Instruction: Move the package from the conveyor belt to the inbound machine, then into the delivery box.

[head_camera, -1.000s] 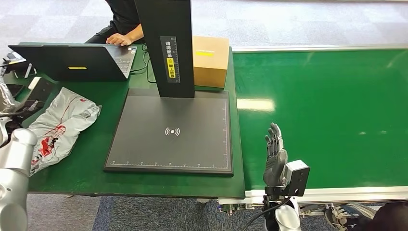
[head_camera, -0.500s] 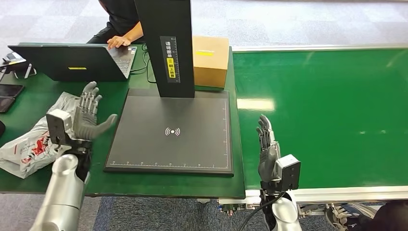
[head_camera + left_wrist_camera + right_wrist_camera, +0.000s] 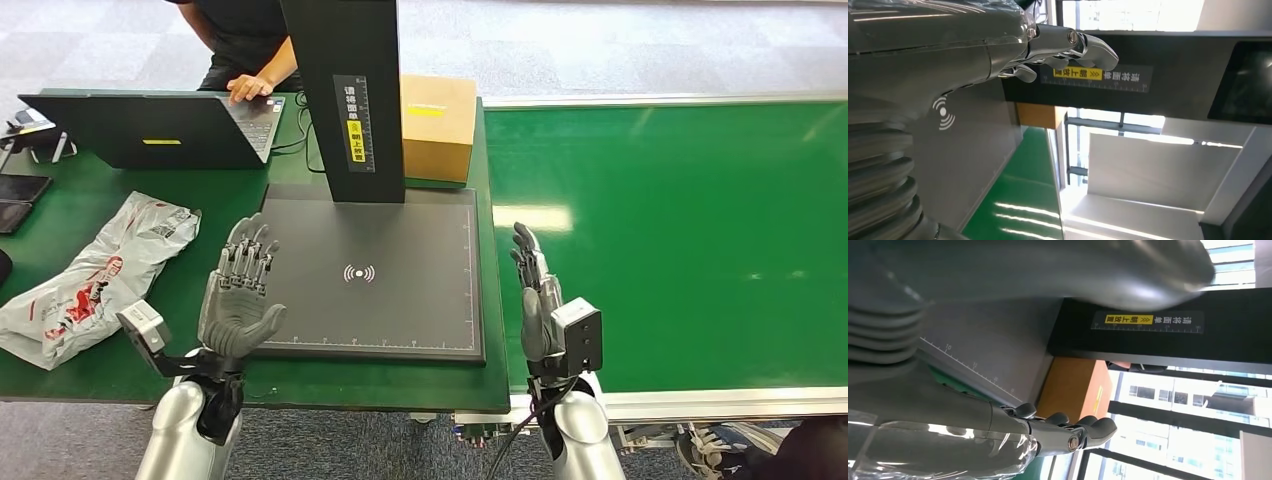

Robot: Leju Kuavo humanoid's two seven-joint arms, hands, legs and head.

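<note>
The package (image 3: 95, 275), a white plastic mailer with red print, lies crumpled on the green table left of the inbound machine. The machine is a black scan platform (image 3: 400, 235) with a tall black column (image 3: 345, 90). My left hand (image 3: 240, 295) is raised over the platform's front left corner, fingers spread, holding nothing; its fingers (image 3: 1068, 45) show in the left wrist view. My right hand (image 3: 535, 295) stands upright and empty at the seam between the table and the green conveyor belt (image 3: 680, 230), its fingers (image 3: 1068, 432) slightly bent. A cardboard box (image 3: 437, 125) stands behind the platform.
An open laptop (image 3: 150, 130) sits at the back left, with a person's hand (image 3: 248, 87) on its keyboard. Dark phones (image 3: 15, 195) lie at the table's left edge. The conveyor's white frame (image 3: 720, 400) runs along the front right.
My left arm has swung in from the far left, over the package, to the platform's front left corner. My right hand has shifted a little left and forward. The package lies slightly further left.
</note>
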